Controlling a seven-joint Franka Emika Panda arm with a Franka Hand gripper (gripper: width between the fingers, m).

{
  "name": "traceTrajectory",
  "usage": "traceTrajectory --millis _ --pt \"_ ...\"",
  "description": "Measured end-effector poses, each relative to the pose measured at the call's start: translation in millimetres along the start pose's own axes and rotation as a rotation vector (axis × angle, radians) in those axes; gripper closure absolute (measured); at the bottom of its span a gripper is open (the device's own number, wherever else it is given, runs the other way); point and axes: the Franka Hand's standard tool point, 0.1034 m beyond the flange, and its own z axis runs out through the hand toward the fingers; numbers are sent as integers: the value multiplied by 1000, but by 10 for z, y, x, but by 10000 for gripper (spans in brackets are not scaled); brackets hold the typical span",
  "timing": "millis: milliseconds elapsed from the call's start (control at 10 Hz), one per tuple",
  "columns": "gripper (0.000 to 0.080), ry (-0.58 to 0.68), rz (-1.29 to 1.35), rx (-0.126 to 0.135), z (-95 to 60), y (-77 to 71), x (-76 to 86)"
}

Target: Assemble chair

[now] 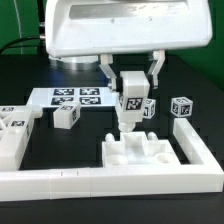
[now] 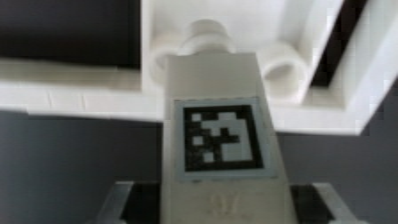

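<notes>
Gripping the upright block [image 1: 132,100] from both sides, the gripper [image 1: 133,85] hangs below the white robot arm [image 1: 120,25] toward the rear of the work area. The two light grey fingers [image 1: 107,68] angle inward and bear on the upper end of the block. The jaws stand partly closed, with the block filling the gap between them. The block is tall and white and carries a black-and-white square tag that faces the exterior camera. In the wrist view the same block [image 2: 222,110] runs away from the camera with its tag side visible and ends in a narrower rounded tip [image 2: 208,38].

Location of parts:
- The notched part [image 1: 140,150] lies on the black table [image 1: 60,140], inside the corner of the L-shaped border rail [image 1: 60,182].
- The lower end of the upright block appears near the rear edge of the notched part in the exterior view. Whether the two touch cannot be told.
- One small cube [image 1: 67,115] lies at the front edge of the marker board [image 1: 75,96].
- A second cube [image 1: 150,108] lies just beside the held block.
- A third cube [image 1: 181,106] lies further toward the exterior view's right.
- Tagged slab parts [image 1: 14,125] lie at the exterior view's left, well apart from the notched part.
</notes>
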Motion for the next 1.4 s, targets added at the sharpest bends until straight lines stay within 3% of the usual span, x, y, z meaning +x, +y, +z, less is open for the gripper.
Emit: traceTrajectory --millis 100,500,600,1400 --pt "508 2 7 4 -11 -100 12" --pt "508 57 -9 -2 -2 -85 44" --pt "508 130 -15 -7 32 -116 53" --pt "508 96 -44 10 384 -358 -53"
